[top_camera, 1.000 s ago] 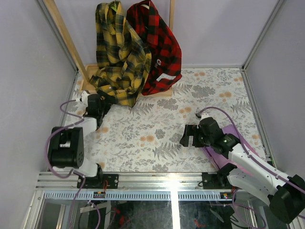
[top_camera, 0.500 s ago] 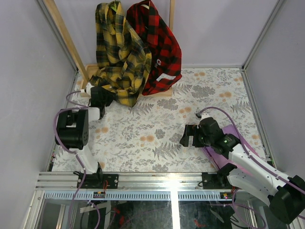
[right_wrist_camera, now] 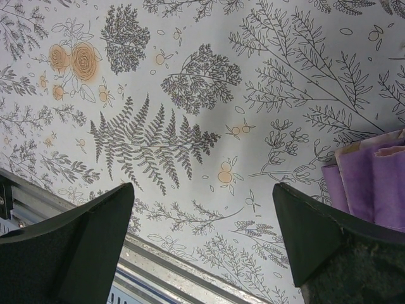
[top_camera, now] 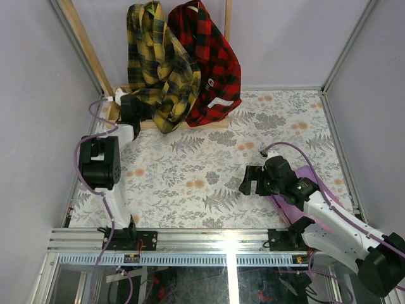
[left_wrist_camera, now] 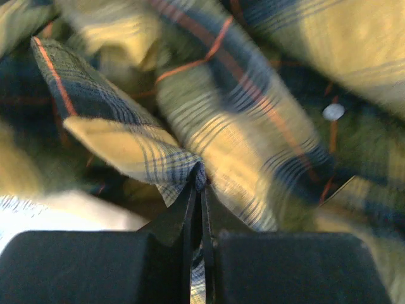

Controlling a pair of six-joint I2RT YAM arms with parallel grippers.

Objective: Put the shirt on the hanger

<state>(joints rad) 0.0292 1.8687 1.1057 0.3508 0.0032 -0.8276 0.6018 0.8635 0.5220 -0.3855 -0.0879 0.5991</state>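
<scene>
The yellow and dark plaid shirt [top_camera: 158, 69] hangs at the back left from the top of the wooden rack, its lower part bunched above the rack's base. My left gripper [top_camera: 135, 109] is at the shirt's lower left edge. In the left wrist view the left gripper [left_wrist_camera: 199, 183] is shut on a pinched fold of the shirt [left_wrist_camera: 253, 126]. My right gripper [top_camera: 250, 180] hovers low over the table at the front right, open with nothing between its fingers [right_wrist_camera: 76, 234]. The hanger is hidden.
A red-and-black plaid shirt [top_camera: 212, 63] hangs right beside the yellow one. The wooden rack frame [top_camera: 85, 50] leans at the back left, its base on the floral tablecloth [top_camera: 190, 171]. A purple cloth [right_wrist_camera: 373, 183] lies under the right arm. Grey walls enclose three sides.
My left gripper moved back toward the rack and closed on the shirt's lower edge. The shirt's hem has risen off the table. The right arm has not moved.
</scene>
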